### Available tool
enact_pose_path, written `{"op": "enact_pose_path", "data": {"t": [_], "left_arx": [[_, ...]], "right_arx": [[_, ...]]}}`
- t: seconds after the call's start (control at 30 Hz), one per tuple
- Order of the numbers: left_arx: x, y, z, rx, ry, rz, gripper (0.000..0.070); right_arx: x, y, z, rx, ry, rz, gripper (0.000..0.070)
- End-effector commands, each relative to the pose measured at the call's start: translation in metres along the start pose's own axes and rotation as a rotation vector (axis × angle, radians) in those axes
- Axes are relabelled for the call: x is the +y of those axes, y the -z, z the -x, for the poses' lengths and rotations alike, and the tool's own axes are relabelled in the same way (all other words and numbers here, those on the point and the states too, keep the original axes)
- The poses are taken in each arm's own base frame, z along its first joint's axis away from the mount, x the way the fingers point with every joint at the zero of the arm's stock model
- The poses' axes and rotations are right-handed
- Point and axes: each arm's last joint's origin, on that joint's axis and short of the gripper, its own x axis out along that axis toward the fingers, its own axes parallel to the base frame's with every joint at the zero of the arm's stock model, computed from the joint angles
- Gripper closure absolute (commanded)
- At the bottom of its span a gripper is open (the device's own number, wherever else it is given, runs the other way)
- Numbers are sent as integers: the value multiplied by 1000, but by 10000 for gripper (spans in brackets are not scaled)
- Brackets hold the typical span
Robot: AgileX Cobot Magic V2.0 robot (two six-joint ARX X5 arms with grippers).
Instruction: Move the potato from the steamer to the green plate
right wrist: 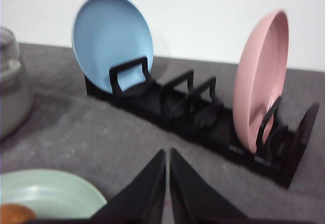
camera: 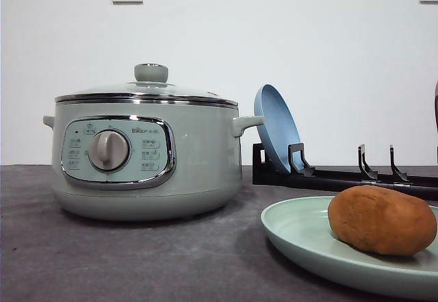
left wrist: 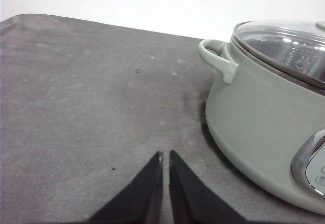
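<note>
I am looking over a dark grey, matte table against a plain white wall. The largest thing on it is the steamer, a round sage-green electric pot with a chrome-rimmed control panel, a silver dial, side handles and a knobbed glass lid, which sits closed. To its right stands a black slotted dish rack holding a glossy blue round plate upright at one end and a glossy pink round plate upright at the other.

In front of the rack lies the green plate, wide, shallow, pale mint, with a raised rim. The potato, an oval lump with matte orange-brown skin, rests on it, so the transfer looks complete to me.

I judge the potato firm, fairly light and not fragile. Its matte skin should grip well, though the rounded shape could roll, so I would take it across its narrow middle.

My left gripper hovers over bare table just beside the steamer's handle, well apart from the potato, its black fingers pressed nearly together and holding nothing. My right gripper points towards the rack, fingers likewise nearly touching and empty; the plate and the potato's edge sit just beside it.
</note>
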Motion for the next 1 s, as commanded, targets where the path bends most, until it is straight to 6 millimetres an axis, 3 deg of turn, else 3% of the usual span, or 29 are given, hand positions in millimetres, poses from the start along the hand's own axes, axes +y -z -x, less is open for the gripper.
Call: {"op": "enact_pose_path", "data": {"t": [0.0, 0.2, 0.97], "left_arx": [[1, 6, -2, 16, -3, 6, 683], [1, 6, -2, 16, -3, 6, 683], [1, 6, -2, 16, -3, 7, 683]], "right_arx": [[-1, 3, -1, 2, 4, -12, 700], [-1, 21, -5, 70, 9, -63, 700], [-1, 19, -5, 49, 15, -62, 700]]}}
